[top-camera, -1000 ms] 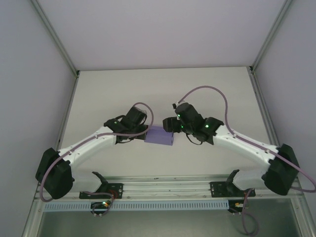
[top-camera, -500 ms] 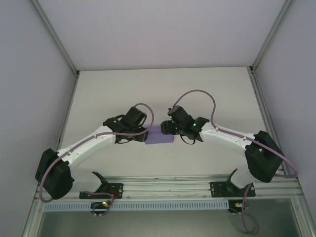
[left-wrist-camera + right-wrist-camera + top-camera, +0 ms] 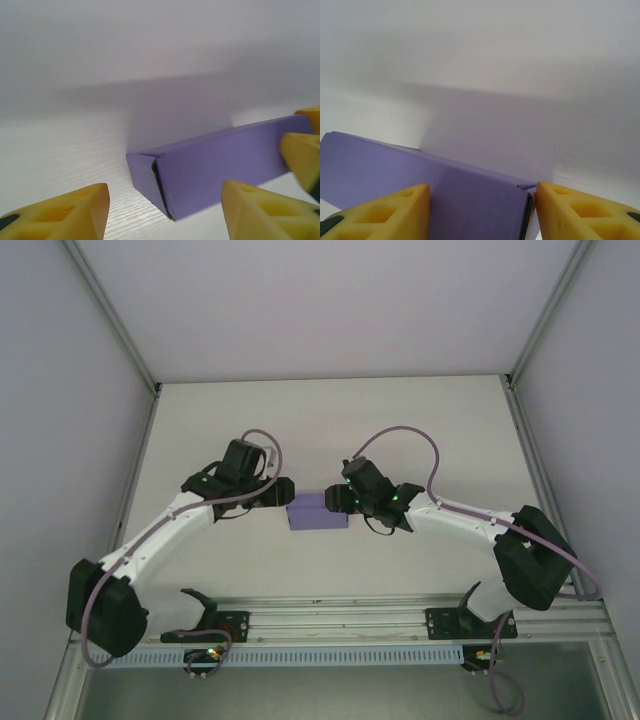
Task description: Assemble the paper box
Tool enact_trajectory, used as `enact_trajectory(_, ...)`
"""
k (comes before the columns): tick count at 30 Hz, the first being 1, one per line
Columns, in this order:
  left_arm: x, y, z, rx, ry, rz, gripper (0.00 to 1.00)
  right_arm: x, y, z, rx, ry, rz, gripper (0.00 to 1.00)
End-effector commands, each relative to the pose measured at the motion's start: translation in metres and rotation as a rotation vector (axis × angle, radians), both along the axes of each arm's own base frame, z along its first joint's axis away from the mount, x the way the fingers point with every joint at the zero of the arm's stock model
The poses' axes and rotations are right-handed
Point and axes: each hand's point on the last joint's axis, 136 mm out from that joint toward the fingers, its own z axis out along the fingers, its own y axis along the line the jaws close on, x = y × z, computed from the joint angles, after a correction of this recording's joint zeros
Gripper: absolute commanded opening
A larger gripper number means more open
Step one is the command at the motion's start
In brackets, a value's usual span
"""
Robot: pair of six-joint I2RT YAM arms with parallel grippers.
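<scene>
Both jaws spread, nothing clamped. Right gripper (image 3: pixel 482 195) likely braces paper box (image 3: pixel 318 513) while left gripper (image 3: pixel 165 197) faces its left end.

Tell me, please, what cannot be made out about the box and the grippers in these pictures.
- Top external: the right gripper hides its fingertips under its own black body, so contact with the paper box is unclear.
- Left wrist: the box's far end is covered by yellow fingers and cut off by the right edge.
- Right wrist: the box's lower part is cut off by the bottom edge.
</scene>
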Motion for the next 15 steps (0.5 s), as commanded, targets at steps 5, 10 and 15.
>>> enact_trajectory(5,-0.017,-0.008,-0.074,-0.178,0.216,0.04,0.43,-0.04,-0.037,-0.078,-0.127,0.235,-0.013,0.53)
enact_trajectory(10,-0.03,-0.003,-0.102,-0.175,0.253,0.055,0.21,-0.043,-0.032,-0.091,0.027,0.253,-0.023,0.29)
enact_trajectory(15,-0.037,0.002,-0.105,-0.149,0.26,0.044,0.07,-0.048,-0.029,-0.086,0.145,0.253,-0.032,0.14)
